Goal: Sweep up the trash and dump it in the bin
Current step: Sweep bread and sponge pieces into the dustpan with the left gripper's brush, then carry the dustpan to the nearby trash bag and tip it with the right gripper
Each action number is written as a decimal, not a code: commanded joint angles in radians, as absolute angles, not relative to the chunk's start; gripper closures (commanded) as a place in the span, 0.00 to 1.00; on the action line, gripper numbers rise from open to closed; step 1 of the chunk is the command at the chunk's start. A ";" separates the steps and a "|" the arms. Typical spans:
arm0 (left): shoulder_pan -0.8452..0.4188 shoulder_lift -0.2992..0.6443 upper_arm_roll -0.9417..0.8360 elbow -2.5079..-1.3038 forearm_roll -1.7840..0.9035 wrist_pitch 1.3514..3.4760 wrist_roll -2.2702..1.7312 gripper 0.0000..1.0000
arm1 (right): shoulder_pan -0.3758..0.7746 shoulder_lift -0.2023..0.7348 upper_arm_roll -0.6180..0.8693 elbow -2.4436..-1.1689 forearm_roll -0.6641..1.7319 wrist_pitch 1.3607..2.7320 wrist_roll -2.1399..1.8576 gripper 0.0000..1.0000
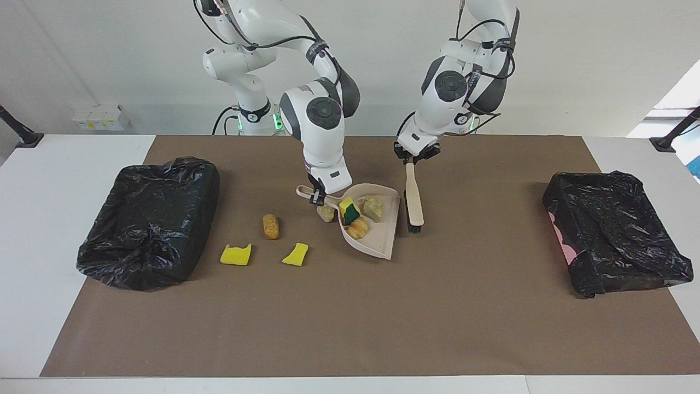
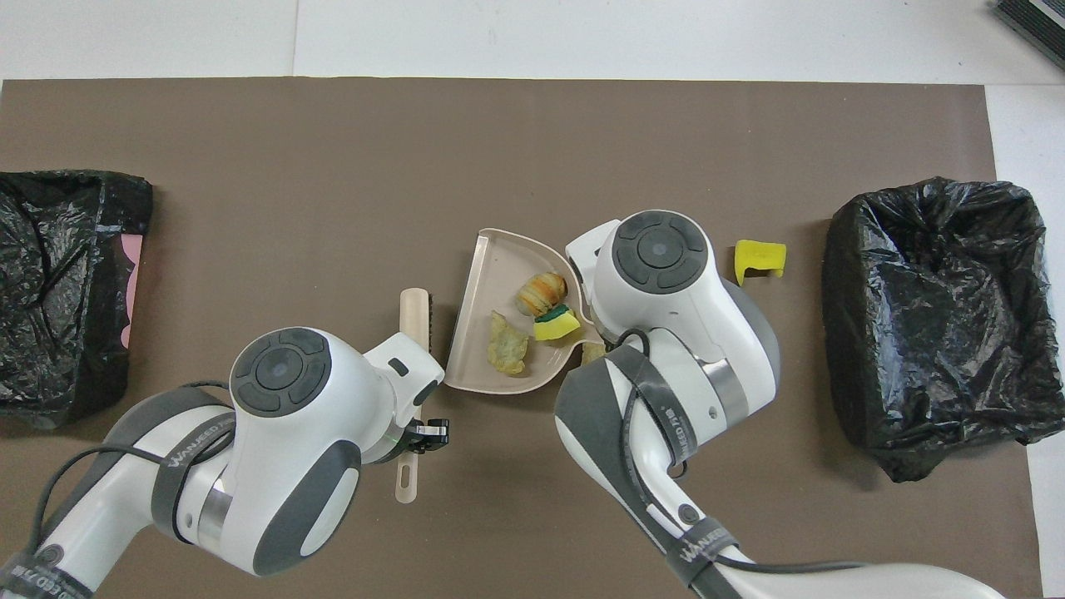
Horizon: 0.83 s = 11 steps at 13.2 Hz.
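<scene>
With three trash bits already in the beige plastic dustpan [image 1: 377, 232], whose handle the right claw [image 1: 316, 196] grips, and the left claw [image 1: 411, 160] clamped on the beige brush [image 1: 414, 198], four bits beside the dustpan remain unswept on the tabletop [image 1: 350, 317].

1. The dustpan [image 1: 377, 232] is looking like smooth matt beige plastic.
2. The brush [image 1: 414, 200] is showing a pale, wood-like handle and dark bristles.
3. The bin liners [image 1: 147, 219] [image 1: 615, 230] are gleaming as crinkled glossy black plastic.
4. The yellow trash bits [image 1: 236, 255] are appearing spongy and matt.
5. The brown mat [image 1: 350, 317] is looking matt, paper-like.
</scene>
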<state>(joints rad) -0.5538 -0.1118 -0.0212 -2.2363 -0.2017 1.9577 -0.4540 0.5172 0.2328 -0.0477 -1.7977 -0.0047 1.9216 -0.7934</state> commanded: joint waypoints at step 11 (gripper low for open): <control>-0.753 -0.373 -0.142 -2.588 -0.206 2.117 -0.797 1.00 | 0.112 0.130 -0.049 -1.715 -0.023 1.770 -1.409 1.00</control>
